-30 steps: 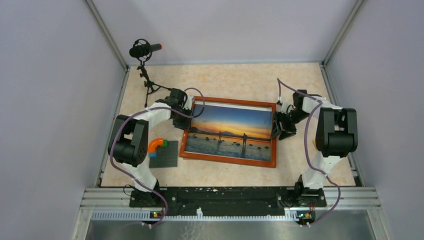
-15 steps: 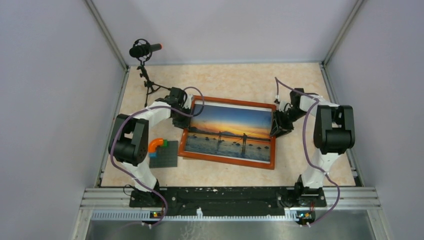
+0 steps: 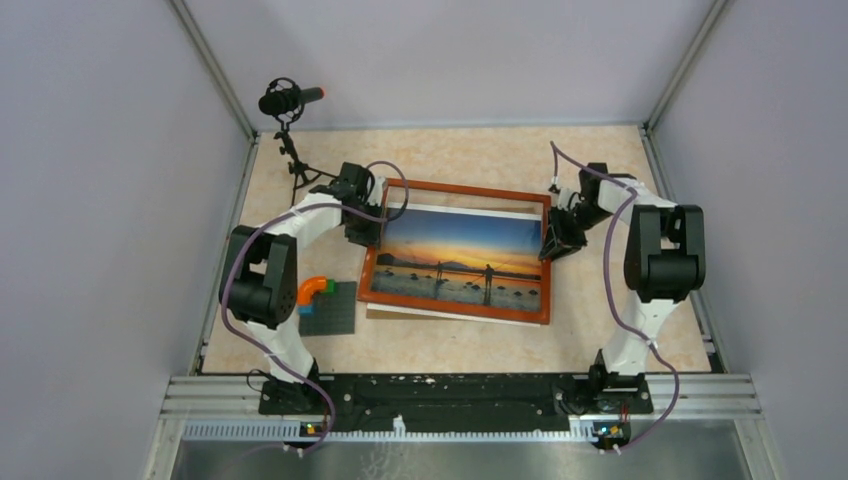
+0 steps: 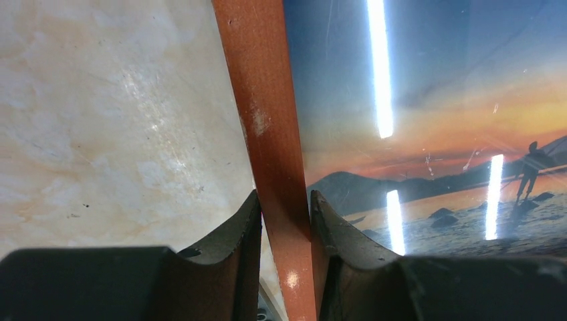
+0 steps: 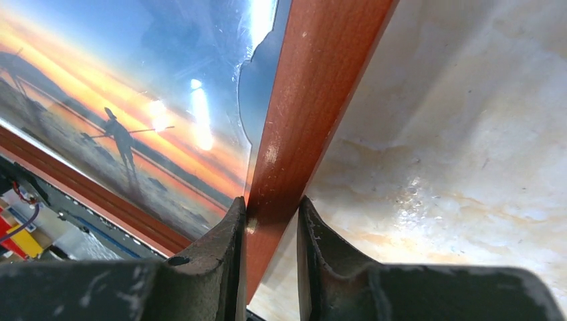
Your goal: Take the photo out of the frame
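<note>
- Judging by how things lie, you are early in the job: the photo [image 3: 460,255] shows inside the frame [image 3: 470,190], sunset side up, near the middle of the worktop [image 3: 450,150].
- Your left pincer [image 4: 284,200] is clamped on the frame's 9 o'clock rail, which runs between its two fingers with both pressed against it. Your right pincer [image 5: 271,204] grips the 3 o'clock rail in the same way.
- In the top view the frame looks raised or tilted between the two arms, but you cannot read how far it sits off the worktop.
- A white strip shows past the 6 o'clock rail, and another lies just inside the 12 o'clock rail. It could be the print's white edge sliding free or a loose backing sheet; the pictures do not settle it.
- Left to do, as I judge it: get the print fully clear of the frame and set it apart.
- The frame's back and any clips are hidden. Each wrist view shows only part of the frame, and glare streaks cross the glass.
- A grey baseplate [image 3: 330,308] sits at 8 o'clock of the frame, just beside its corner.
</note>
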`<state>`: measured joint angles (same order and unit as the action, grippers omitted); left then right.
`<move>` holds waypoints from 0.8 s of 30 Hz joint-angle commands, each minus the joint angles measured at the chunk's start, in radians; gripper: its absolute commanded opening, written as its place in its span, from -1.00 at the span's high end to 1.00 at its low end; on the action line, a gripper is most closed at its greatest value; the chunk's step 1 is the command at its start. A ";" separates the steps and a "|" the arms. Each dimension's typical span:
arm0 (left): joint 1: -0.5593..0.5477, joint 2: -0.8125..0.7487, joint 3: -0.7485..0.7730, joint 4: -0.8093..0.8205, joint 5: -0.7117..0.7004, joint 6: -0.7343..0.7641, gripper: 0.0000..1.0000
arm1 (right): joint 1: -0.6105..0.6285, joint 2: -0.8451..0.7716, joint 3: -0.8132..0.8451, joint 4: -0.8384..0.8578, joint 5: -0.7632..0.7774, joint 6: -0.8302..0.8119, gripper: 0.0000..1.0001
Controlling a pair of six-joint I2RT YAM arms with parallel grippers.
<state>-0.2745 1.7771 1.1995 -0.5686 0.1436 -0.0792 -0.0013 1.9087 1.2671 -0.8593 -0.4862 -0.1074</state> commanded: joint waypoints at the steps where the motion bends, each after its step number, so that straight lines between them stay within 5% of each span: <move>1: 0.010 0.029 0.065 0.015 0.032 0.030 1.00 | 0.023 0.016 0.061 0.045 -0.012 -0.046 1.00; 24: 0.084 0.178 0.196 0.055 0.004 0.061 1.00 | 0.071 0.142 0.225 0.051 0.014 -0.031 1.00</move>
<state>-0.1982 1.9293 1.3491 -0.5755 0.1539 -0.0494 0.0471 2.0102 1.4441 -0.8467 -0.4725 -0.0834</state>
